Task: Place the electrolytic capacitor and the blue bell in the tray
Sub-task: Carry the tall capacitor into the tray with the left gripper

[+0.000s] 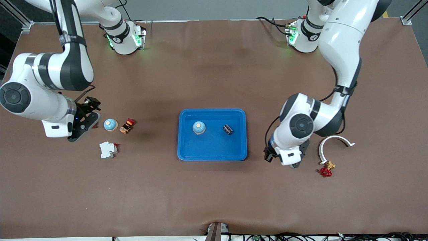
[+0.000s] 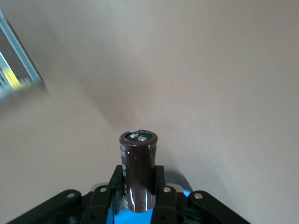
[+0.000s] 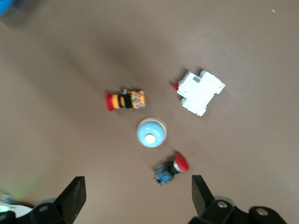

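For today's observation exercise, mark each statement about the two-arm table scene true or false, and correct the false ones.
1. A blue bell sits in the tray. True.
2. The right gripper is shut on the second blue bell. False: it is open above the table, and that bell rests on the table.
3. The left gripper grips a dark capacitor. True.
4. The white breaker lies in the tray. False: it lies on the table toward the right arm's end.
5. The tray holds only a bell. False: a small capacitor lies beside the bell.
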Motion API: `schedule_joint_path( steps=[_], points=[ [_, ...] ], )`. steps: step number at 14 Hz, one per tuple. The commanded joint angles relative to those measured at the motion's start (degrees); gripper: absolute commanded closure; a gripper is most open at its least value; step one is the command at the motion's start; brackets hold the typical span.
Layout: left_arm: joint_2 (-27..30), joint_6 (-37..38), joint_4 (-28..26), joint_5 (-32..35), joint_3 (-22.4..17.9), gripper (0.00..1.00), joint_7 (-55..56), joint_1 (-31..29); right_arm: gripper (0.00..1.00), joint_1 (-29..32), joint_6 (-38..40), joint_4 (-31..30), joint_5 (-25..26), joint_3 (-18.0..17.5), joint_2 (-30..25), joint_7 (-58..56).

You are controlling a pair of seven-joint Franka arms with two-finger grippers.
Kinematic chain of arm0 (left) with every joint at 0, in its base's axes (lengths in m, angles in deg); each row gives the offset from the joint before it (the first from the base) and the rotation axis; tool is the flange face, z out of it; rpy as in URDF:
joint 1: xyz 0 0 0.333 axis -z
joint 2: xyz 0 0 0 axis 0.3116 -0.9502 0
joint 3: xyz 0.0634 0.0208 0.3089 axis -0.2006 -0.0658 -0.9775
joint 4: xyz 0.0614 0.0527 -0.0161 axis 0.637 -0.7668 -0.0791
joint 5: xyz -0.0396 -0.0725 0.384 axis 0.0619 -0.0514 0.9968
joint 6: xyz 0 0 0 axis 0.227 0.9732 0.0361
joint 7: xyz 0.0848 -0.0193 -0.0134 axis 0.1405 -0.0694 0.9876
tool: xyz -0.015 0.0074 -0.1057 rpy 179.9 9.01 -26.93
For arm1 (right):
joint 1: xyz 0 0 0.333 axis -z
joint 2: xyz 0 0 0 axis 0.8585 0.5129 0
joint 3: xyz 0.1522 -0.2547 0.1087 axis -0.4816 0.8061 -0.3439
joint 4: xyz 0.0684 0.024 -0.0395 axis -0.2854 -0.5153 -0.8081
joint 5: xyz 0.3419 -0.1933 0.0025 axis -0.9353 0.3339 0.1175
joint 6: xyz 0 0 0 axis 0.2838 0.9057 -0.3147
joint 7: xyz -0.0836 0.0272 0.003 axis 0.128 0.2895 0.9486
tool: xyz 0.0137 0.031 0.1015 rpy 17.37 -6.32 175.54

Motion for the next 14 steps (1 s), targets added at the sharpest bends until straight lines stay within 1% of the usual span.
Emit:
schedule_joint_path(
  steps=[1, 4, 7, 9, 12, 14],
  points=[
    [-2.4, -4.0, 2.7, -0.9, -0.3, 1.00, 7.0, 2.7, 0.00, 1.5, -9.3, -8.8, 0.8, -0.7, -2.4, -6.0],
    [-4.3, -8.4, 3.4, -0.9, -0.2, 1.00, 12.9, 5.6, 0.00, 2.0, -19.9, -18.0, 0.3, -0.7, -4.1, -8.9],
    [-7.0, -11.2, 4.9, -0.9, -0.3, 1.00, 19.0, 8.2, 0.00, 1.9, -29.2, -24.7, 0.1, -0.8, -4.5, -9.0],
    [-8.3, -12.8, 4.9, -0.9, -0.3, 1.00, 21.6, 9.6, 0.00, 1.8, -34.5, -27.8, 0.1, -0.9, -4.3, -8.9],
    [-9.6, -13.4, 4.7, -0.9, -0.5, 1.00, 23.5, 10.7, 0.00, 1.3, -37.6, -29.8, -1.2, -0.9, -3.9, -8.9],
    [-10.7, -13.4, 4.6, -0.9, -0.5, 1.00, 23.5, 10.9, 0.00, 1.2, -41.8, -31.9, -1.3, -1.2, -3.5, -8.9]
  ],
)
